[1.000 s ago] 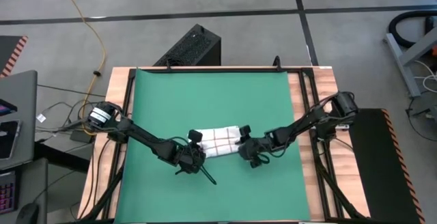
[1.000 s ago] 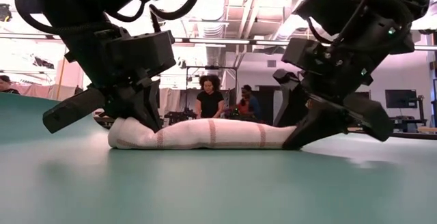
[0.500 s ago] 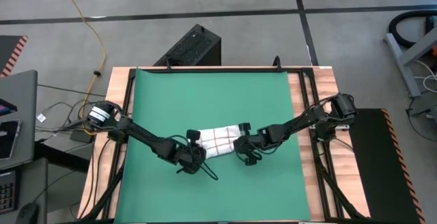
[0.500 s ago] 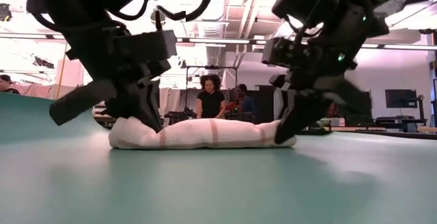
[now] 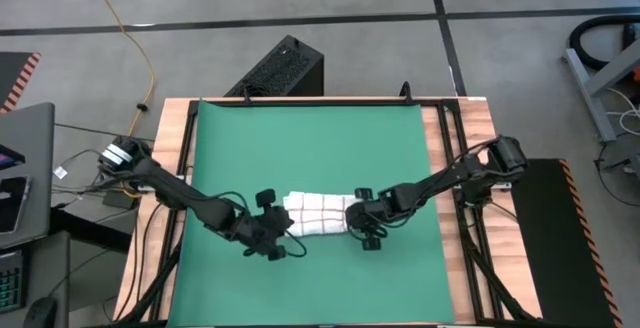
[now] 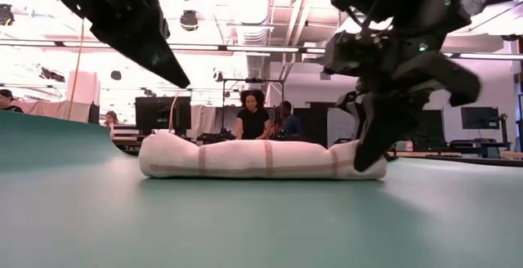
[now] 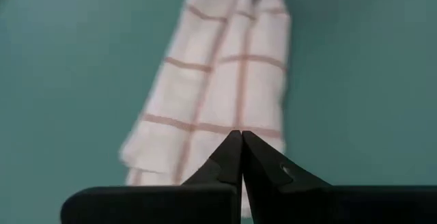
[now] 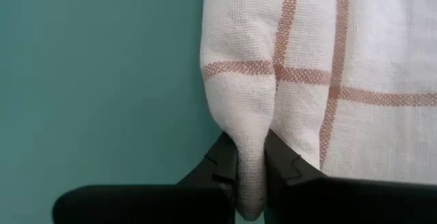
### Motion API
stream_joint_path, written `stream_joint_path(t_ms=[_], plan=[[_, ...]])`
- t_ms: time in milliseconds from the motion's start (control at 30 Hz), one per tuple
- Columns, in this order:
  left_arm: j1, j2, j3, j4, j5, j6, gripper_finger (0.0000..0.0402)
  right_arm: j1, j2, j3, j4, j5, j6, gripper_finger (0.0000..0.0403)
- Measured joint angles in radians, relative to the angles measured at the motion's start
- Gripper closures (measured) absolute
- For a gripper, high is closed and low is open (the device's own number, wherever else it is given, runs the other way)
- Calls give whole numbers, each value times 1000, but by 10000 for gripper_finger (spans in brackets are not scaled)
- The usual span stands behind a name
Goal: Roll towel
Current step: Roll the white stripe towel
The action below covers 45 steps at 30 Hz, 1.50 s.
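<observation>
Rolled towel on the green mat, held at one end.

The towel (image 5: 318, 215), white with a red grid, lies as a soft roll near the middle of the mat (image 5: 310, 138). The right gripper (image 8: 250, 164) pinches a fold at its right end; the left gripper (image 7: 242, 145), fingers pressed together and empty, hangs raised just off its left end.
</observation>
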Motion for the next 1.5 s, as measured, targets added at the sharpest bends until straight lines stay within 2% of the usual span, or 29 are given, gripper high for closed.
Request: stream_joint_path(t_ms=[100,267,533,733,833,933,1100,1267,1500], plan=[[-18,29,-21,73,-60,13,401,10,0,9,-6,-7,3,361],[2,105,-92,294,8,69,401,9,0,12,-11,-8,-9,361],[39,123,-148,301,-24,60,401,16,0,12,-15,-6,-38,361],[59,124,-181,359,50,61,402,14,0,13,-24,-6,-40,361],[62,123,-217,399,46,45,402,16,-1,13,-25,-8,-45,361],[77,123,-238,404,57,22,401,13,-11,13,-32,-83,-58,361],[109,123,-244,403,137,20,401,-22,-56,9,-51,-245,-24,361],[125,123,-245,430,204,24,401,-99,-102,9,-78,-384,37,361],[124,123,-245,488,265,14,401,-219,-95,9,-78,-587,138,361]])
